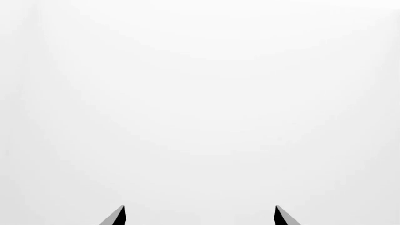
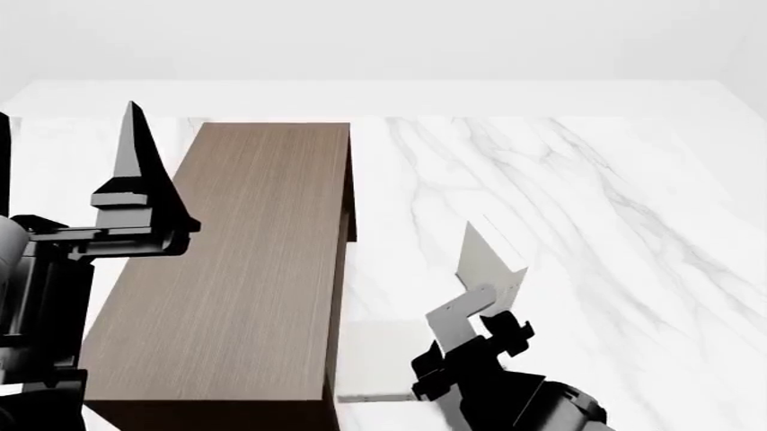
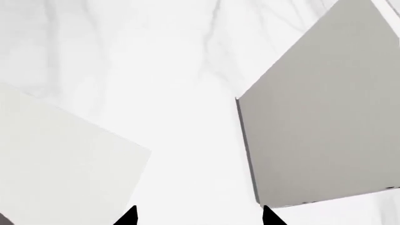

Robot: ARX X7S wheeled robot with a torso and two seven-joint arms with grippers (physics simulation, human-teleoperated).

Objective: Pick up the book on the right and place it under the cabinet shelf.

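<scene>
The book [image 3: 319, 112] lies flat on the marble as a thin pale slab with tiny dark marks along its near edge. Its corner is just beside one tip of my right gripper [image 3: 198, 214], which is open and empty. I can make the book out in the head view, where my right gripper [image 2: 462, 283] points down at the table right of the cabinet shelf [image 2: 240, 260], a long dark brown box. Raised at the cabinet's left, my left gripper [image 2: 70, 126] is open and empty. In its own wrist view the left gripper [image 1: 200, 213] faces only blank white.
A thicker greyish-white book [image 3: 56, 168] lies on the other side of my right gripper. In the head view this thicker book [image 2: 377, 359] sits just beyond my right gripper. The white marble table [image 2: 576, 197] stretches right and back to a white wall.
</scene>
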